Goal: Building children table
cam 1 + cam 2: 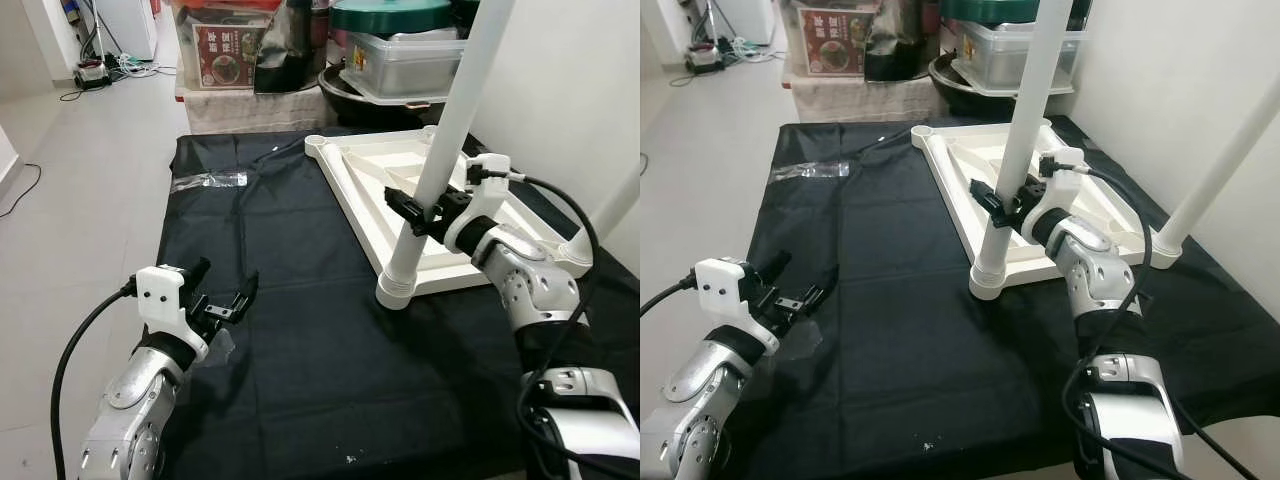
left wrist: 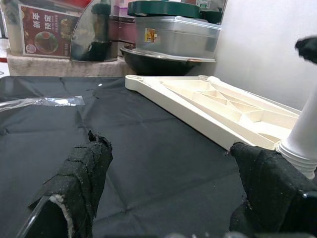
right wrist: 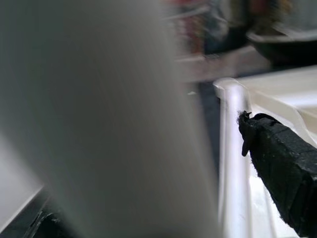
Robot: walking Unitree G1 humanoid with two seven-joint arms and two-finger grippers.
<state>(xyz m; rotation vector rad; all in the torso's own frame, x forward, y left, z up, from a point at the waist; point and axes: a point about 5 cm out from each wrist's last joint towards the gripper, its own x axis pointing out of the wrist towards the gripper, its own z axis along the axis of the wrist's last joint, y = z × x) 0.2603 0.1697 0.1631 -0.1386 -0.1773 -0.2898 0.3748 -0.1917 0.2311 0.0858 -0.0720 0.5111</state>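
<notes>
Right end effector (image 1: 418,212) grips the table leg (image 1: 447,145) mid-frame; keep it vertical while twisting. Left end effector (image 1: 222,292) idles wide open.

The right gripper (image 1: 412,213) clasps the white table leg (image 1: 443,153) standing on the upturned tabletop (image 1: 365,170).

Bare cloth (image 1: 300,330) from 6 to 10 o'clock gives free passage. The tabletop (image 1: 400,190) with its upright leg (image 1: 440,150) blocks 1 to 3 o'clock; boxes (image 1: 400,60) wall off 12 o'clock.
</notes>
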